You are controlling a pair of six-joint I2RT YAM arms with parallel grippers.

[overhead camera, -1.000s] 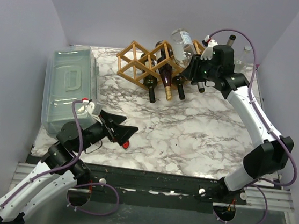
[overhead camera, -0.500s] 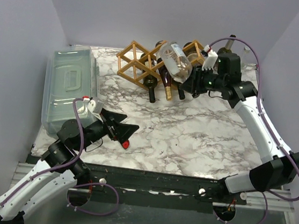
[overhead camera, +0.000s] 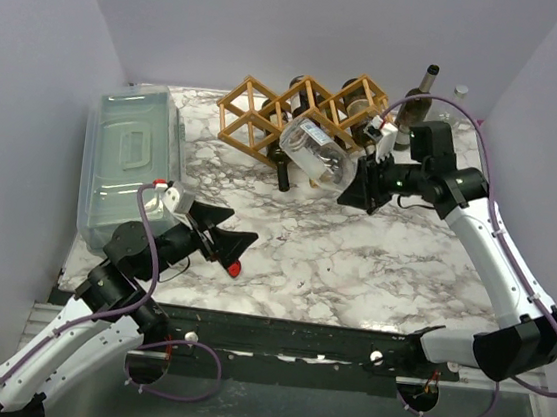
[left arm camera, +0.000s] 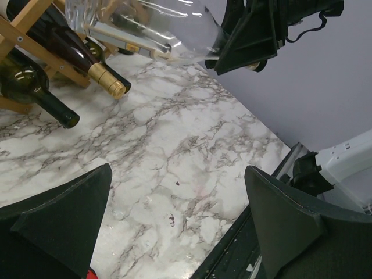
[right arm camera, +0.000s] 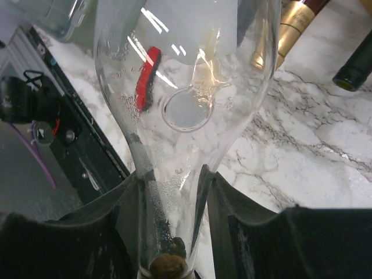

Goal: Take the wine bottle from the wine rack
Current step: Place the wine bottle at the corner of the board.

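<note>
Over the marble, just in front of the rack: the clear glass wine bottle [overhead camera: 315, 153] hangs in the air, out of the cells. It is tilted, base toward the rack and neck toward the right arm.
Bottle detail: a pale label shows on its side. In the right wrist view [right arm camera: 186, 87] droplets cling inside the glass and a cork sits at the mouth.
Right gripper [overhead camera: 358, 184]: clamped on the bottle's neck, one black finger [right arm camera: 131, 215] on each side of the glass.
Wine rack [overhead camera: 270, 107]: a tan wooden lattice of diamond cells, at the back of the table behind the held bottle.
Bottles in the rack: a dark green bottle [left arm camera: 35, 93] and a gold-foil-capped bottle [left arm camera: 107, 81] lie in the cells, necks sticking out toward the arms, beneath the lifted bottle.
Left gripper [overhead camera: 240, 226]: jaws spread wide with nothing between them, high over the near left of the table, well apart from the rack.
Clear plastic bin [overhead camera: 128, 156]: lidded, along the table's left edge, beside the left arm.
Back right corner: a dark bottle [overhead camera: 422, 94] stands upright behind the right arm.
Marble table [overhead camera: 352, 267]: white with grey veins.
</note>
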